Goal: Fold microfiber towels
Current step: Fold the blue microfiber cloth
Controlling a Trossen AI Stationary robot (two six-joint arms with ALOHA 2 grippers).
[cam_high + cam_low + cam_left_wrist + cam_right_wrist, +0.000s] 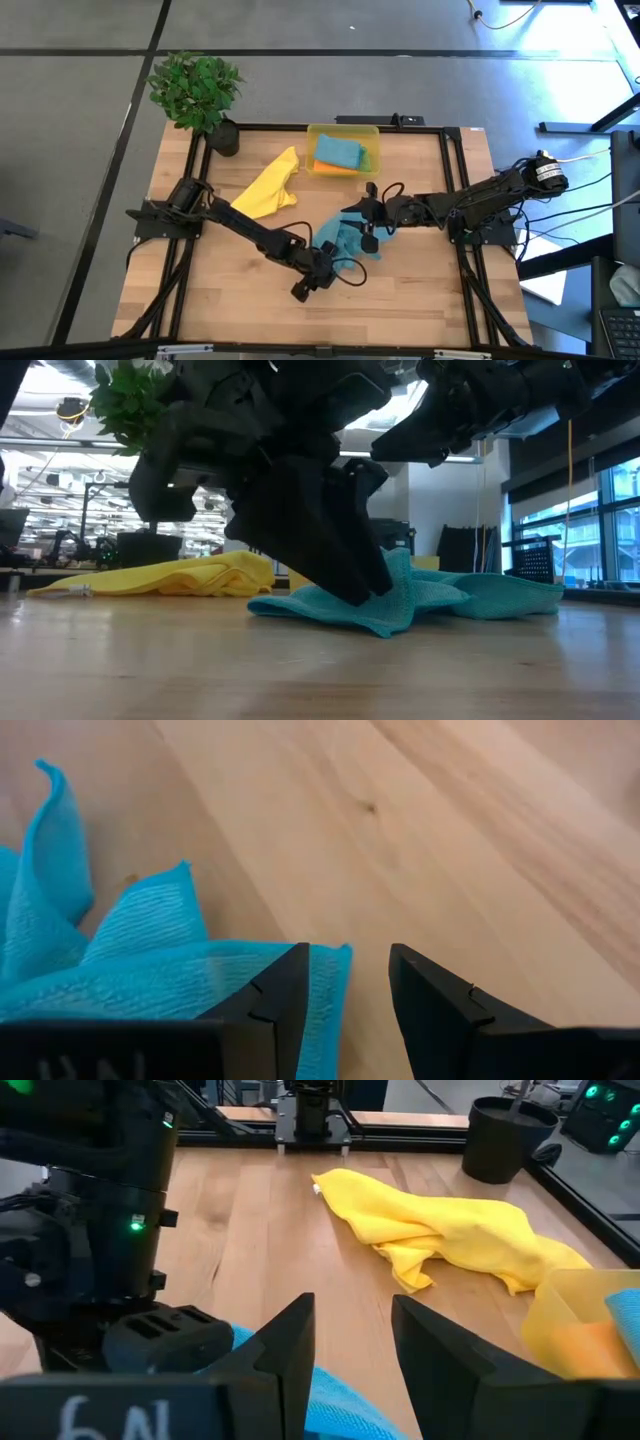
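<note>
The left gripper (348,995) and right gripper (352,1345) were held at the teal towel (350,237), jaws apart on both.

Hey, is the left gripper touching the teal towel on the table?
Touching. In the low view the left gripper presses down into the teal towel, and the left wrist view shows the cloth's edge against one finger.

A teal towel (352,237) and a yellow towel (268,186) lie on the pale wooden bench (200,290), beside a translucent yellow bin (343,133).
</note>
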